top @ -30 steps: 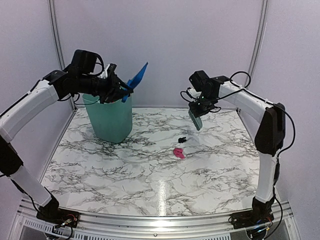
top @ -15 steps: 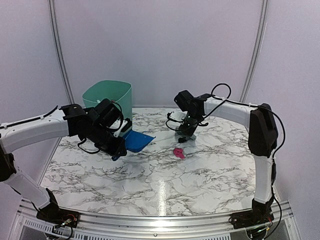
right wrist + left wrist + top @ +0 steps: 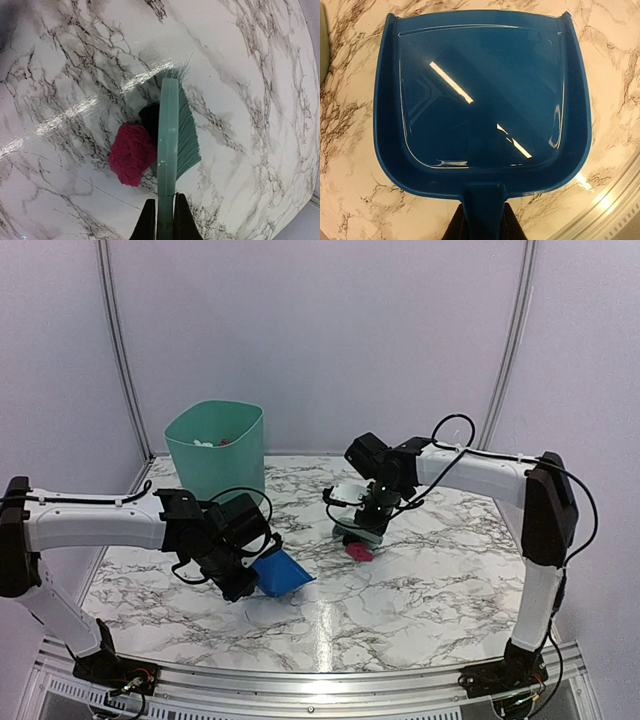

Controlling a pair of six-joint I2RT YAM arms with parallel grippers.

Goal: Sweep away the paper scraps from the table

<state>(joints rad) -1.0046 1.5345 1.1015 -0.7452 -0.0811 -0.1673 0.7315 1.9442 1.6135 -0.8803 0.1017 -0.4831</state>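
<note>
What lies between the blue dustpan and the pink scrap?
Only bare marble tabletop, seen in the top view, separates the dustpan from the pink scrap.

Left arm (image 3: 95,522): white links with black joints. It rises from the near-left corner, folds at the left edge, then reaches right, forearm low and nearly level. Left gripper (image 3: 252,566): black, angled down and right, jaws clamped on the handle of a blue dustpan (image 3: 285,573). Right arm (image 3: 480,470): upright from the near-right corner, elbow high, forearm stretched left toward centre. Right gripper (image 3: 162,220): wrist pitched downward, dark fingers (image 3: 147,222) closed on either side of a green brush (image 3: 169,135) handle.
</note>
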